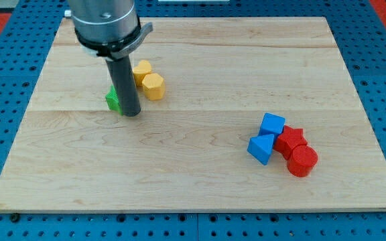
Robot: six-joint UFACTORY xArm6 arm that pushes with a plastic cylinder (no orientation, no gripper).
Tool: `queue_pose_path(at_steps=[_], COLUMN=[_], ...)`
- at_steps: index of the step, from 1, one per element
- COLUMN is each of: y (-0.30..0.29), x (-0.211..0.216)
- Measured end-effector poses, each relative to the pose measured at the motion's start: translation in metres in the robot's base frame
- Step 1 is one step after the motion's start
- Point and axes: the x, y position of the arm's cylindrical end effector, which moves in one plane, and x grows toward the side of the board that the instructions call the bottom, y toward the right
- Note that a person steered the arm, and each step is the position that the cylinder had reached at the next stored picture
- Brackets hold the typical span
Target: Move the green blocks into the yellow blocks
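1. One wooden board (200, 181) fills most of the view, bare across its middle, its bottom and its top-right part; blue pegboard (380, 40) borders it.
2. Rod (126, 84) stands upright at upper left, with my tip (132, 114) down on the wood; no jaws, so nothing clamped.
3. Four blocks clustered at lower right, well apart from the tip: blue cube (272, 124), blue wedge-like block (261, 148), red block (291, 140), red cylinder (303, 161).
4. Two yellow blocks touch at 1 o'clock from the tip: yellow hexagonal block (153, 86) and another yellow block (142, 69).
5. Green block (114, 100), mostly hidden, shape unclear, sits against the rod at 10 o'clock from the tip, near the yellow pair.
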Motion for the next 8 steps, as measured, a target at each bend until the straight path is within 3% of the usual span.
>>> queue_pose_path(at_steps=[1,2,3,6,7,8], y=[0.002,-0.02,-0.072,-0.023,-0.08,-0.095], x=[0.005,0.037,0.019,-0.025,-0.005,-0.037])
